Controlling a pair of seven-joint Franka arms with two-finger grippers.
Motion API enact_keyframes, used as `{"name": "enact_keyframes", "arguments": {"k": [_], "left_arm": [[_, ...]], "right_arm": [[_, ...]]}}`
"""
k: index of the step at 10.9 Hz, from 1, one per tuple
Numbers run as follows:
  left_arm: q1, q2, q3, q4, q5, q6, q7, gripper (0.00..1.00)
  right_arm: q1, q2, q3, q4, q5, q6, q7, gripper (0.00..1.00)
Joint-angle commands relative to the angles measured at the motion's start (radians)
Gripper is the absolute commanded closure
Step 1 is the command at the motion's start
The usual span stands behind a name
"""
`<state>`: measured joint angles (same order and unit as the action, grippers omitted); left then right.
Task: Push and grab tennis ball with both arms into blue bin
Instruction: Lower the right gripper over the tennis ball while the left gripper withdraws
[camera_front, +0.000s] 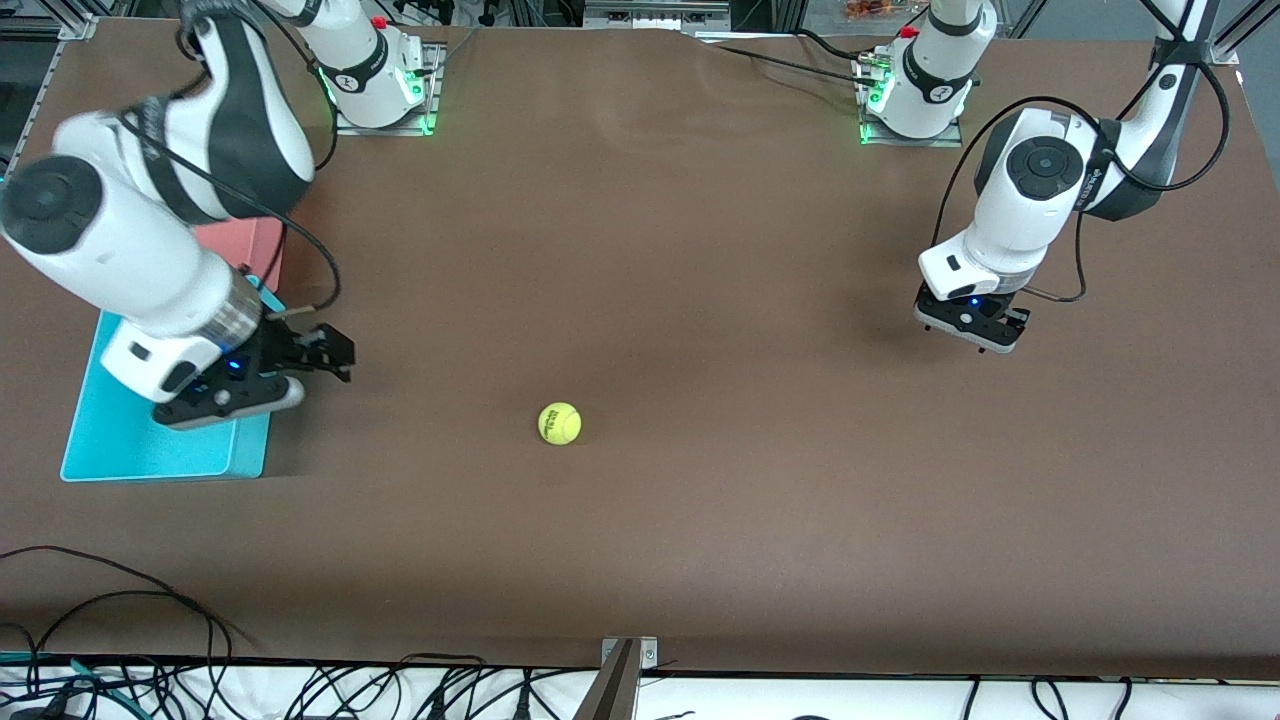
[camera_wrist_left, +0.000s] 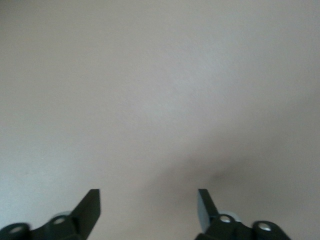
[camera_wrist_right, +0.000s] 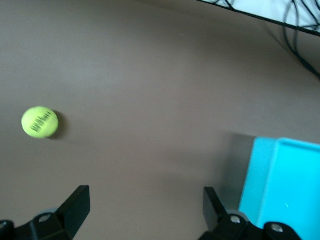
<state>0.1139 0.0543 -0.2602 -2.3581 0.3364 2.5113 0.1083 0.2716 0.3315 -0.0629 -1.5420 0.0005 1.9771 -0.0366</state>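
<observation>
The tennis ball (camera_front: 560, 422), yellow-green with a dark mark, lies alone on the brown table about midway between the two arms' ends. It also shows in the right wrist view as the ball (camera_wrist_right: 40, 122), apart from the fingers. The blue bin (camera_front: 120, 440) sits at the right arm's end of the table. My right gripper (camera_front: 335, 356) is open and empty, over the table beside the bin's wall (camera_wrist_right: 280, 185) on the ball's side. My left gripper (camera_front: 972, 330) is over bare table toward the left arm's end. In its wrist view the left gripper (camera_wrist_left: 149, 205) is open with nothing between its fingers.
A pink bin (camera_front: 250, 245) stands against the blue bin, farther from the front camera, mostly hidden by the right arm. Loose black cables (camera_front: 150, 620) lie along the table's front edge. A metal bracket (camera_front: 625, 665) sits at the middle of that edge.
</observation>
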Motion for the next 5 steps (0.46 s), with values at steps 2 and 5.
{"name": "enact_keyframes", "arguments": {"k": [2,5], "left_arm": [[0.021,-0.005,-0.005,0.091,-0.138,-0.091,-0.07,0.0],[0.03,-0.002,-0.001,0.218,-0.152,-0.262,-0.104,0.0]], "right_arm": [[0.06,0.158,-0.006,0.031,0.015,0.184,0.009,0.0],[0.113,0.225,-0.003,0.031,0.021,0.189,0.001,0.0]]}}
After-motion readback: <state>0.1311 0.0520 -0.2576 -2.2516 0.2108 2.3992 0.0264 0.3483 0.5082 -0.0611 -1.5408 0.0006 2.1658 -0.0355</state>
